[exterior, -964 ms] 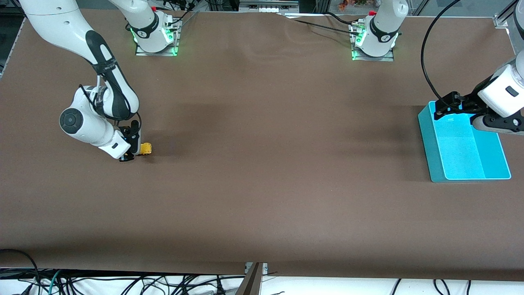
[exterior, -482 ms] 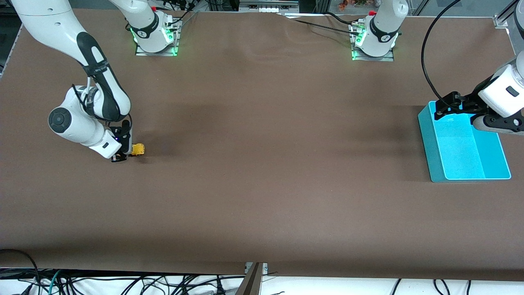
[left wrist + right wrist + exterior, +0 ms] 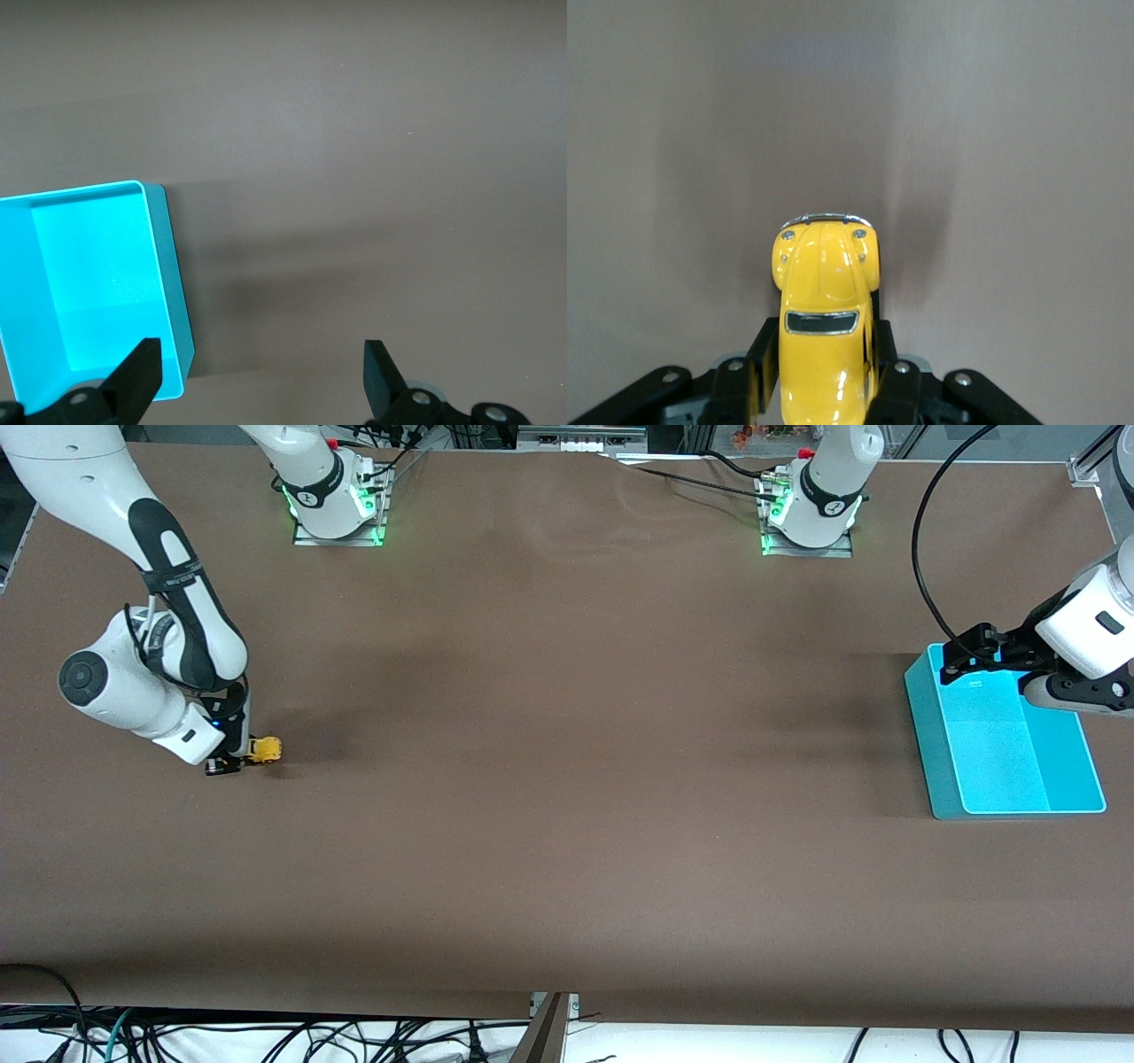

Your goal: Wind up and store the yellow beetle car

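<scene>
Brown counter (image 3: pixel 567 779) carries a blue bin (image 3: pixel 1005 735) at the left arm's end. At the right arm's end, the right hand (image 3: pixel 232 760) pinches the yellow beetle car (image 3: pixel 264 750) down at the counter. Over the bin's rim waits the left hand (image 3: pixel 966 657), spread wide.

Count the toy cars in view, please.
1. The yellow car sits low at the table, toward the right arm's end, clamped in the right gripper. None in the blue bin under the left gripper.
</scene>
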Controlling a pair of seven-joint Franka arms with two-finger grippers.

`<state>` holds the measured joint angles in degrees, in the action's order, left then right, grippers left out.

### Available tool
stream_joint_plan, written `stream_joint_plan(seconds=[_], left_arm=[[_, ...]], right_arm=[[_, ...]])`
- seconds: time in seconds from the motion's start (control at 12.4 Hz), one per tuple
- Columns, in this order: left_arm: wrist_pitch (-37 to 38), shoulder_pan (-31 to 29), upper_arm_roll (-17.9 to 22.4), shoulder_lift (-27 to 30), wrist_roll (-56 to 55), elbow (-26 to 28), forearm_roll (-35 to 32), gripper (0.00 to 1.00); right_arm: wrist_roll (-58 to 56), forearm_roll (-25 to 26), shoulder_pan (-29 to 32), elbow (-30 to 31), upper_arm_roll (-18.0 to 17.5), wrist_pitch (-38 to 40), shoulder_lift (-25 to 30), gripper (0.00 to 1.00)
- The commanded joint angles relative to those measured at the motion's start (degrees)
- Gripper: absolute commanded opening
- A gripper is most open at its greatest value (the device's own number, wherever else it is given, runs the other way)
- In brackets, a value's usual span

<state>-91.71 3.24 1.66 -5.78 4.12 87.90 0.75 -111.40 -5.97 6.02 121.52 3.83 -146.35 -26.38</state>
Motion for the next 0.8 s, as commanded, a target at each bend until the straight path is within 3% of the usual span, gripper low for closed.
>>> stream_joint_plan(seconds=[0.0, 0.4, 0.56, 0.64, 0.72], left_arm=[[0.2, 0.4, 0.3, 0.1, 0.0, -0.4, -0.9, 1.00], [0.2, 0.4, 0.3, 0.1, 0.0, -0.4, -0.9, 1.00], [0.2, 0.4, 0.3, 0.1, 0.0, -0.4, -0.8, 1.00], [0.2, 0.4, 0.3, 0.1, 0.0, -0.4, -0.9, 1.00], [0.2, 0.4, 0.2, 0.1, 0.0, -0.4, -0.9, 1.00]], right_arm=[[-5.1, -0.7, 4.8, -1.3, -0.1, -0.6, -4.8, 0.16], [-11.6, -4.8, 7.9, -4.4, 0.0, 1.0, -6.8, 0.18], [-11.2, -5.5, 7.9, -6.0, 0.0, 3.1, -6.9, 0.25], [-10.9, -5.6, 7.8, -6.5, 0.0, 3.8, -6.9, 0.33], [-10.6, -5.6, 7.8, -7.1, -0.1, 4.0, -6.9, 0.50]])
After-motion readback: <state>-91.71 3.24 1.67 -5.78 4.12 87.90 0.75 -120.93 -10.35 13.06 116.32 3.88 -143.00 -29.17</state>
